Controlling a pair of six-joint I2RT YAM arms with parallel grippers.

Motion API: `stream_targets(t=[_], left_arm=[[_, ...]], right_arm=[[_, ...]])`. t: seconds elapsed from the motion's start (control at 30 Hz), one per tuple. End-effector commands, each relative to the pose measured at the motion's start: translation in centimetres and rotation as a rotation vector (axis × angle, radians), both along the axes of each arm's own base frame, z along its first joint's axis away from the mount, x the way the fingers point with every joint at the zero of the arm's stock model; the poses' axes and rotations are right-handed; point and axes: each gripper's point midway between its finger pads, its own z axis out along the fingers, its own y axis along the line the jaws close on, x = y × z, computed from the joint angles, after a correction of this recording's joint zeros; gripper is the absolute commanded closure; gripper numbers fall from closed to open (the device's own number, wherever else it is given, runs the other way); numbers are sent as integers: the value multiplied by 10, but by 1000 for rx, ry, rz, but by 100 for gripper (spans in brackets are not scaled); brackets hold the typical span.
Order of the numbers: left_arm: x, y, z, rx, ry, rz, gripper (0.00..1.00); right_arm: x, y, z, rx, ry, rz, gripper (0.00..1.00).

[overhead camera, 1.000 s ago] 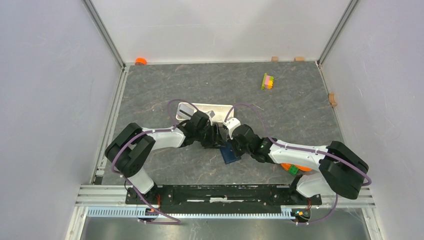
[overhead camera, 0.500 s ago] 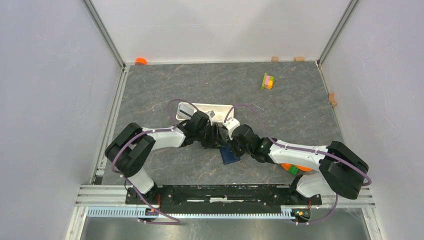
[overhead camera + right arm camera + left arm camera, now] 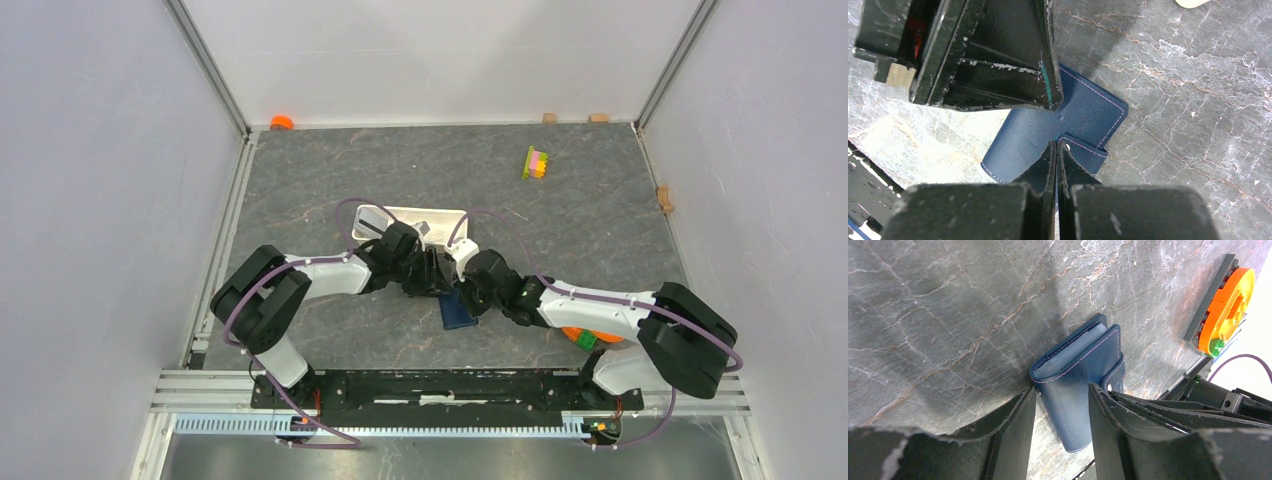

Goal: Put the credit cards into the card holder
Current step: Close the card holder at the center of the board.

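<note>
The card holder [image 3: 458,315] is a dark navy wallet, folded, on the stone table between both arms. In the left wrist view it [image 3: 1083,360] shows a grey-blue inside along its top edge. My left gripper [image 3: 1063,386] has one finger on each side of it, both touching it. One left finger [image 3: 1013,85] rests on its face [image 3: 1088,107]. My right gripper [image 3: 1056,142] is shut, its tips against the cover beside the strap tab. Grey credit cards show in a white tray. From above, the left gripper [image 3: 432,278] and right gripper [image 3: 462,292] meet over the wallet.
A long white tray [image 3: 400,215] lies just behind the grippers, partly hidden. An orange and green toy [image 3: 585,337] sits under the right arm. A yellow-pink-green block stack [image 3: 536,162] stands far right. An orange cap [image 3: 282,122] and small wooden blocks [image 3: 549,117] line the back wall.
The wallet has shifted slightly left and nearer. The left fingers have drawn a little closer together. Both arms have hardly moved.
</note>
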Motion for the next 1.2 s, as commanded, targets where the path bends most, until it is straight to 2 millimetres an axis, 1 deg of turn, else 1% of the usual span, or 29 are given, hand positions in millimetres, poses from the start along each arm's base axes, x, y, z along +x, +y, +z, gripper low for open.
stream_targets(t=[0.0,0.1,0.17,0.23,0.37,0.5,0.63,0.77,0.83,1.07,1.17], left_arm=[[-1,13,-9,85,-11,-9,47],[-1,18,0,81,-40,17,43],[-5,21,5,73,-42,29,43],[-13,19,7,67,-41,20,44],[-27,17,0,71,-11,11,45],[-31,15,-10,73,22,10,48],[-24,11,-10,72,-7,8,50],[-23,12,-14,86,-5,2,53],[-23,11,-16,93,-2,-3,54],[-22,11,-18,101,-3,-7,56],[-21,11,-17,102,-8,-7,57]], right_arm=[[-6,2,0,28,16,13,100],[-7,0,-1,32,15,9,100],[-8,-1,-3,31,18,8,100],[-9,-1,-5,29,23,8,100],[-11,-3,-8,25,30,7,100],[-14,-4,-10,24,35,6,100],[-17,-7,-14,18,45,-4,100],[-20,-13,-21,0,58,-17,100],[-18,-10,-21,12,50,-19,100],[-21,-13,-29,1,69,-28,100],[-23,-18,-33,-6,80,-39,100]])
